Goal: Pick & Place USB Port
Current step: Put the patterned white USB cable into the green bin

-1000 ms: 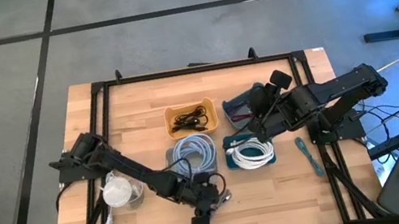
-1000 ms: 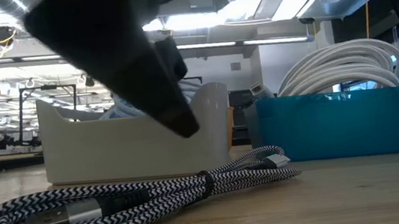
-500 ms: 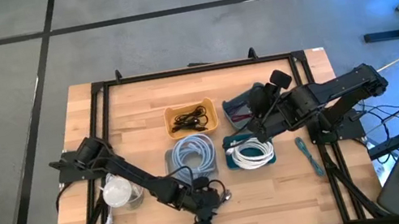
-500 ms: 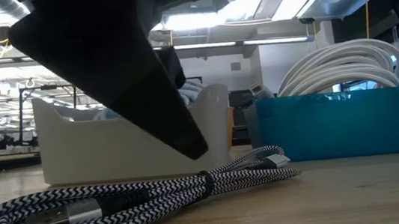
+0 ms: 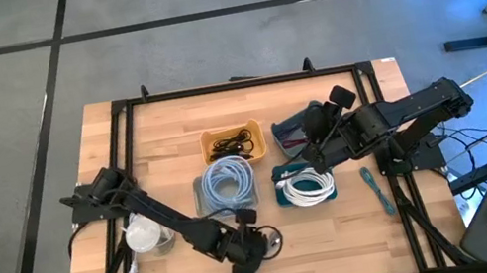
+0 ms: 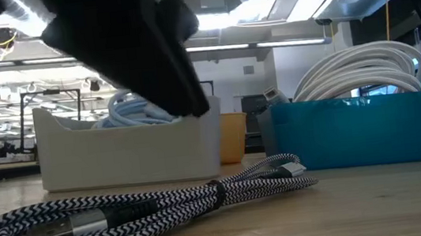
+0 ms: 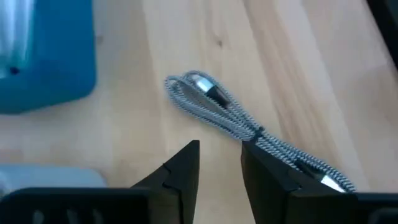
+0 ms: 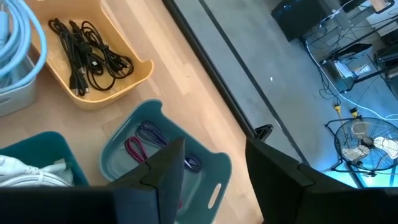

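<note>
Comparing with half a second back, the white bin [image 5: 225,186] of pale-blue cable has been nudged up-left toward the yellow bin [image 5: 233,142], and the left pincer [image 5: 255,246] has been pulled back a touch. Its fingers [image 7: 180,174] are held narrowly apart, empty, right beside the braided USB cable [image 7: 239,123]. That cable is laid flat on the desk [image 5: 340,230] near the front edge, bundled long and thin, metal plug [image 7: 200,83] end pointed toward the teal bin [image 6: 363,131]. The right pincer [image 8: 211,168] is parked open over the blue tray [image 8: 140,134].
</note>
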You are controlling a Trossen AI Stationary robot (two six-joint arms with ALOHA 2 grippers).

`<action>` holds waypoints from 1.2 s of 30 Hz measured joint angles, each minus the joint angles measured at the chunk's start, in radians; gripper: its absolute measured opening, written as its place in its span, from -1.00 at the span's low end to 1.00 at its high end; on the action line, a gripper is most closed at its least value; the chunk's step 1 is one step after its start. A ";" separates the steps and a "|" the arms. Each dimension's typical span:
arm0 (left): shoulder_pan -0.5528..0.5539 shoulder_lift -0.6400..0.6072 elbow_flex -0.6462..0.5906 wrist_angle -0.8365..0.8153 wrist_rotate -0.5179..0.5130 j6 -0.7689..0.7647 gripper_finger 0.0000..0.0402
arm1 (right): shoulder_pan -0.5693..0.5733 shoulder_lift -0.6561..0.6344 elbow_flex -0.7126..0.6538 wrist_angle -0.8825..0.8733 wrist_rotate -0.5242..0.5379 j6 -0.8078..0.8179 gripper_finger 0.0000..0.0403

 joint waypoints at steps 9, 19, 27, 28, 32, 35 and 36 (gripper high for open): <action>-0.020 0.010 0.016 0.033 0.150 -0.080 -0.46 | 0.000 0.000 0.000 0.000 -0.013 0.001 -0.14; -0.002 0.010 0.017 0.053 0.139 -0.210 -0.23 | 0.000 0.000 0.000 0.000 -0.014 0.023 -0.14; 0.027 0.046 0.016 0.138 0.180 -0.244 0.00 | 0.002 0.000 0.000 0.000 -0.044 0.026 -0.14; 0.027 0.058 0.018 0.177 0.195 -0.245 0.01 | 0.003 0.000 0.000 0.000 -0.048 0.027 -0.14; 0.026 0.117 0.018 0.196 0.218 -0.258 0.03 | 0.020 0.000 -0.001 0.001 -0.050 0.031 -0.14; 0.026 0.154 0.022 0.211 0.215 -0.269 0.03 | 0.040 0.000 -0.002 0.000 -0.051 0.051 -0.14; 0.026 0.166 0.024 0.219 0.207 -0.268 0.03 | 0.046 0.000 -0.002 0.001 -0.054 0.056 -0.14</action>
